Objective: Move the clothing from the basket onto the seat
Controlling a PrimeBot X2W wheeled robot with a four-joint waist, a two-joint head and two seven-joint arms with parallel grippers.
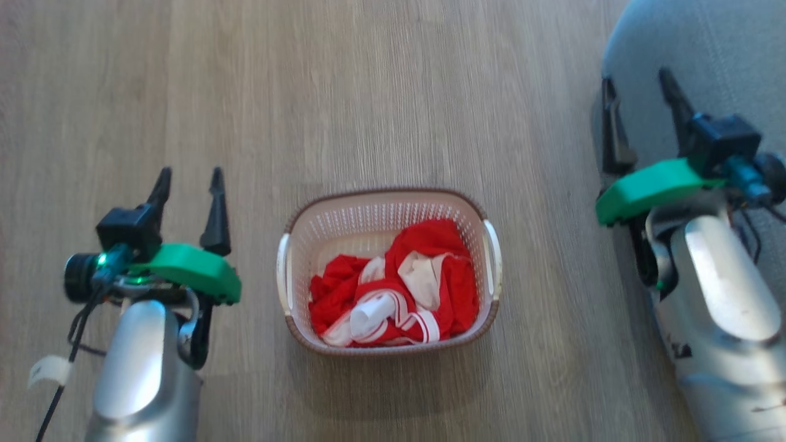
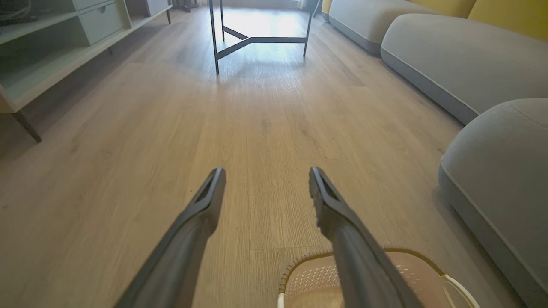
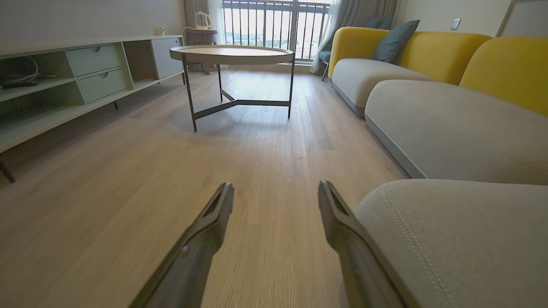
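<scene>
Glossy silver shells on left forearm (image 1: 138,362) and right forearm (image 1: 724,288). Green wrist shrouds (image 1: 190,267), black camera blocks (image 1: 126,227), long dark tapered fingers (image 1: 215,215). Left: black cable (image 1: 73,350), white tag (image 1: 49,370), green LED (image 1: 102,259). Right: blue connector (image 1: 746,178), black wires (image 1: 752,233).

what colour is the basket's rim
Brown and woven-looking; the basket shows best in the head view.

The basket (image 1: 384,191) is sitting on the floor (image 1: 393,92) with the clothing (image 1: 399,288) lying inside it. The left gripper (image 1: 190,175) is hanging over the floor to the basket's left. The right gripper (image 1: 637,78) is hanging to its right, at the edge of the seat (image 1: 706,43). Farther ahead, a table (image 3: 231,53) is standing between a shelf unit (image 3: 64,77) on the left and a sofa (image 3: 449,115) on the right.
</scene>
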